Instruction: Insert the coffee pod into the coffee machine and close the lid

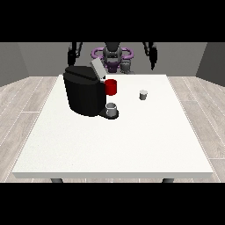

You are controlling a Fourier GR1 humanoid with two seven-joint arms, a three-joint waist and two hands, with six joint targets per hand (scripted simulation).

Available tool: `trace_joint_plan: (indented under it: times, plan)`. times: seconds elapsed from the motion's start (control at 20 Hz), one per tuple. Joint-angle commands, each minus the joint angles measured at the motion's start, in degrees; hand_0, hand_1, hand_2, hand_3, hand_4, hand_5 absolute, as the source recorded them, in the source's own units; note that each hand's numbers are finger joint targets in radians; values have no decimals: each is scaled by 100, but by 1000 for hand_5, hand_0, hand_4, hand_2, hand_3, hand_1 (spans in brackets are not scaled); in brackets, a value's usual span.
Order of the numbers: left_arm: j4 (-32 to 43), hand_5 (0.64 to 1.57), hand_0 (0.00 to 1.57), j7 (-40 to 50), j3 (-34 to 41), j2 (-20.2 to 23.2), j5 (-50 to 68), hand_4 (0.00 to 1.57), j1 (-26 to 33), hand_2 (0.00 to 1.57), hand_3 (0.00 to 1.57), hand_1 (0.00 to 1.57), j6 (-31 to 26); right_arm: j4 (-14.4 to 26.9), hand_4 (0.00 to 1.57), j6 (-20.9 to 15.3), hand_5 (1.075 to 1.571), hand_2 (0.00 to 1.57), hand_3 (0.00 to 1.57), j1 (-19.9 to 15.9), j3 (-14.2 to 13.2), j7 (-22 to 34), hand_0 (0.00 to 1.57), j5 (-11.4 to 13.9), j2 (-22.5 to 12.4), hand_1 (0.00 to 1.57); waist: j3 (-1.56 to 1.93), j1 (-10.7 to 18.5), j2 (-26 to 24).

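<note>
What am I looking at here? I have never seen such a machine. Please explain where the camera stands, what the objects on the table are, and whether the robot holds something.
The single picture comes from a camera across the table, facing the robot. The robot is the small dark and purple figure at the top, behind a large white table. Its two black hands hang raised above the far edge: one at the view's left, one at the view's right. Neither holds or touches anything; how the fingers lie is too small to tell.

On the table stands a black coffee machine with its grey lid tilted open. A red part shows at its front, and a grey cup sits on its base. The small grey coffee pod stands alone to the right, apart from the machine.
</note>
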Motion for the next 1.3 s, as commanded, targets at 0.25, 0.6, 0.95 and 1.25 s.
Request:
trace_joint_plan:
  times: [0.25,0.6,0.95,1.25]
  plan:
    - [237,1571,0,-1033,-261,966,-855,0,63,0,0,0,-641,156,0,150,1571,0,0,-7,6,-334,0,-202,177,0,-76,-79,23]
    - [1053,1571,0,-201,181,1862,-1158,0,-1104,0,0,0,-1035,-117,0,-953,1571,0,0,-463,283,-226,0,962,346,0,-79,-644,493]
    - [2179,1571,0,-386,166,2183,-1828,0,-1837,0,0,0,-955,-271,0,-992,1571,0,0,-777,645,-121,0,1192,539,0,-82,-1066,1117]
    - [3104,1571,0,-811,185,2290,-2140,0,-2287,0,0,0,-1006,-148,0,-847,1571,0,0,-1002,499,90,0,1045,468,0,-80,-1044,1422]
